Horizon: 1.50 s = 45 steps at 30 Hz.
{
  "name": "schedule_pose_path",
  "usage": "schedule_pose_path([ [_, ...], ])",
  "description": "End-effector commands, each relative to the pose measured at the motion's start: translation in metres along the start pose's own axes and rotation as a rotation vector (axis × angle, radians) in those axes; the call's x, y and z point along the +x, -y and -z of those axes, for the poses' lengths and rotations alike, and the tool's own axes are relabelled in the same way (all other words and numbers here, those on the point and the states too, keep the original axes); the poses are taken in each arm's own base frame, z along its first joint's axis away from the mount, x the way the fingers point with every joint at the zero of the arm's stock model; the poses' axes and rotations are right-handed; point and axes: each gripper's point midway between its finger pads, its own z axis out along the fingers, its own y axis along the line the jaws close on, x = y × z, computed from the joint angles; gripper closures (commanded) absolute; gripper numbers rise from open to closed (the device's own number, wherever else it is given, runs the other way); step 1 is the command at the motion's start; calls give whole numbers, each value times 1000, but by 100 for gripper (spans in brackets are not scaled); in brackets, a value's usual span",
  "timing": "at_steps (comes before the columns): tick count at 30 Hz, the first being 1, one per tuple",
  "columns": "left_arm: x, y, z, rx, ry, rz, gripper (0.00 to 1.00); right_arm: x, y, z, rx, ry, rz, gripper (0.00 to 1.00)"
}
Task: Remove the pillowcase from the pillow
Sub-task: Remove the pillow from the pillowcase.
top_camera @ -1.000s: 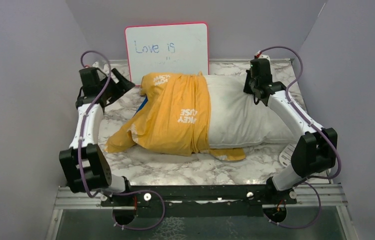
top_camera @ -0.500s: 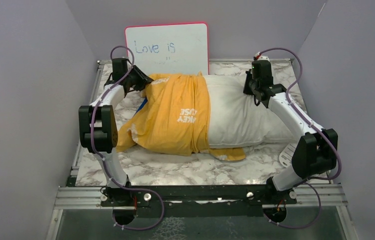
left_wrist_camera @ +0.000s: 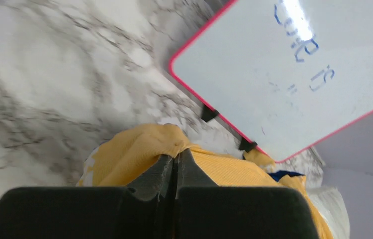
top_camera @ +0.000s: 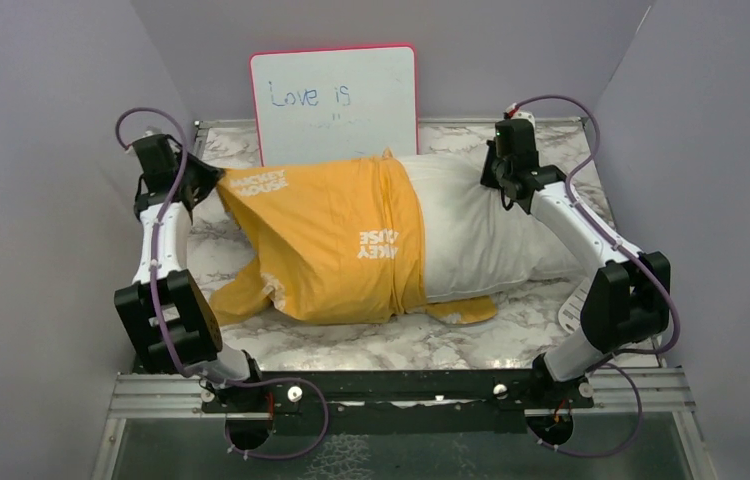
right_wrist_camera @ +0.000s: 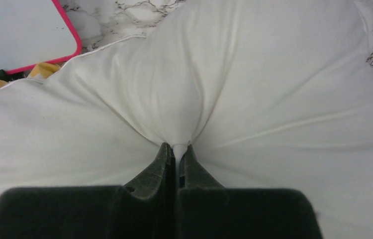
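The yellow-orange pillowcase point(top_camera: 326, 235) with white lettering covers the left half of the white pillow point(top_camera: 486, 225), which lies across the marble table. My left gripper point(top_camera: 213, 180) is shut on the pillowcase's far left corner point(left_wrist_camera: 167, 142), and the cloth stretches taut from it. My right gripper point(top_camera: 499, 180) is shut on a pinch of the pillow's bare white fabric point(right_wrist_camera: 177, 144) at its far right side. A bit of the blue face point(left_wrist_camera: 284, 175) shows in the left wrist view.
A pink-framed whiteboard point(top_camera: 334, 95) leans on the back wall just behind the pillow. A small white slotted disc point(top_camera: 573, 308) lies at the right, partly behind the right arm. Purple walls close in on both sides.
My left gripper went from open to shut on the pillowcase's corner and pulled it out to the left, so the cloth is now stretched. The right gripper kept its hold on the pillow.
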Motion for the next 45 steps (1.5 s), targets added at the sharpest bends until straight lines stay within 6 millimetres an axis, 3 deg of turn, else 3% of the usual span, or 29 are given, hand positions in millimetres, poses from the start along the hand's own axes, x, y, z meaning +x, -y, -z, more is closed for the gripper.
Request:
schedule_pose_path([
  [1, -46, -55, 37, -168, 138, -55, 100, 22, 37, -7, 160, -92, 23, 99],
  [4, -52, -66, 48, -168, 142, -46, 100, 15, 32, -6, 136, -78, 23, 99],
  [7, -43, -59, 47, -114, 100, -52, 99, 9, 24, -3, 90, -69, 30, 99],
  [10, -34, -42, 47, -20, 55, -66, 59, 5, 10, 3, 9, -78, 35, 99],
  [11, -34, -36, 49, 2, 51, -84, 52, 4, 7, 6, -12, -80, 32, 99],
  [14, -30, -7, 57, 65, 40, -168, 36, 1, -4, 12, -74, -90, 27, 99],
  [17, -5, 26, 66, 119, -11, -283, 29, -2, -10, 18, -100, -115, 20, 95],
  [20, 50, 55, 75, 187, -121, -389, 29, -11, -20, 31, -158, -115, 18, 80],
  [23, 95, 61, 89, 234, -203, -413, 29, -25, -28, 55, -225, -76, 4, 54],
  [26, 125, 60, 106, 291, -265, -433, 29, -27, -25, 79, -234, -62, -30, 28],
  [27, 133, 54, 109, 286, -290, -432, 29, -23, -22, 87, -230, -69, -55, 17],
  [31, 147, 40, 122, 249, -325, -399, 28, 3, -5, 123, -203, -87, -157, 6],
  [39, 154, 10, 144, 124, -312, -395, 25, 105, 27, 173, -154, -202, -414, 4],
  [42, 163, 6, 146, 129, -345, -371, 24, 126, 42, 177, -86, -186, -520, 4],
  [45, 175, 4, 148, 151, -396, -343, 24, 132, 44, 173, -86, -146, -616, 5],
])
